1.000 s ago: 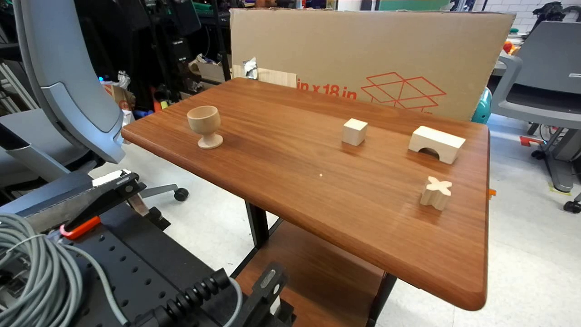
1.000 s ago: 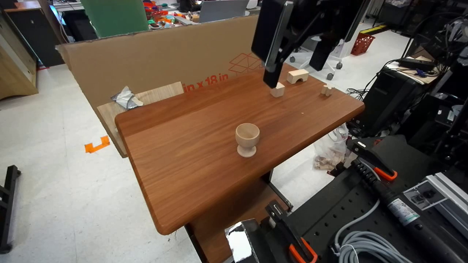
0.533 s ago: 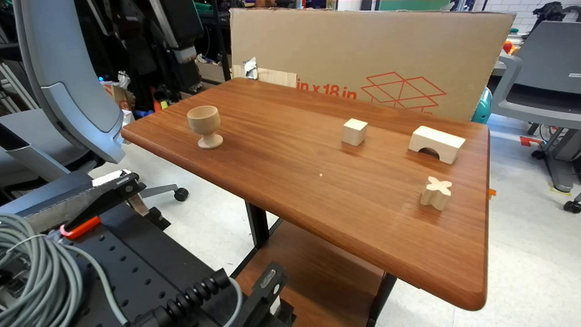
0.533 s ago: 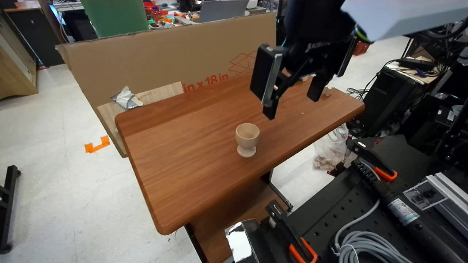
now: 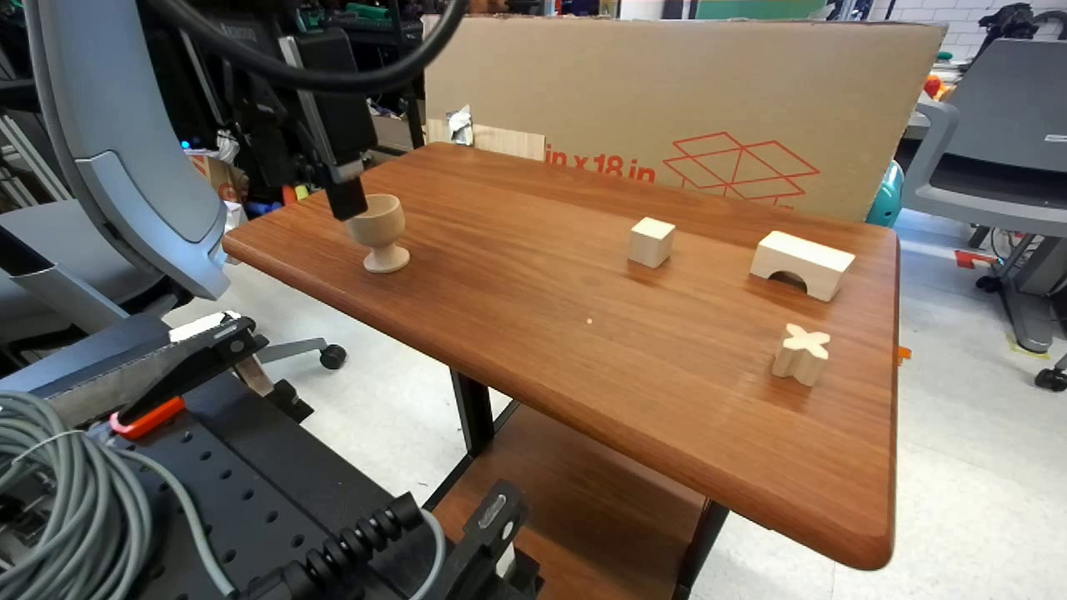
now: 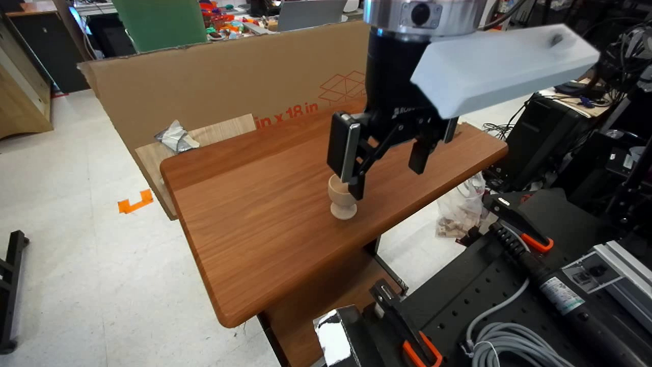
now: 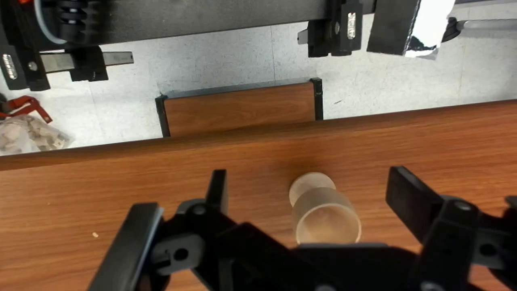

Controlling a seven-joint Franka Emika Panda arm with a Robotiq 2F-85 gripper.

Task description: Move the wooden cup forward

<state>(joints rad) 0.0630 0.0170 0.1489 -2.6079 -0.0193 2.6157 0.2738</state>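
Note:
The wooden cup (image 5: 385,225) stands upright on the brown table near its long edge. In an exterior view the cup (image 6: 336,192) is partly covered by one finger. In the wrist view the cup (image 7: 323,208) shows its open bowl and round base between the two fingers, apart from both; its near rim is hidden by the gripper body. My gripper (image 6: 388,174) is open and empty, a little above the cup. In the wrist view the gripper (image 7: 307,182) has its fingers wide apart, one on each side of the cup. In an exterior view one fingertip overlaps the cup's rim.
A wooden cube (image 5: 651,242), an arch block (image 5: 800,263) and an X-shaped block (image 5: 801,357) stand toward the table's far end (image 5: 708,417). A cardboard sheet (image 5: 617,92) stands along the back edge. A black perforated bench with clamps (image 6: 407,326) lies across a gap.
My gripper has come down and moved toward the cup, from high above the table to just over the cup. It stays open. The cup and blocks have not moved.

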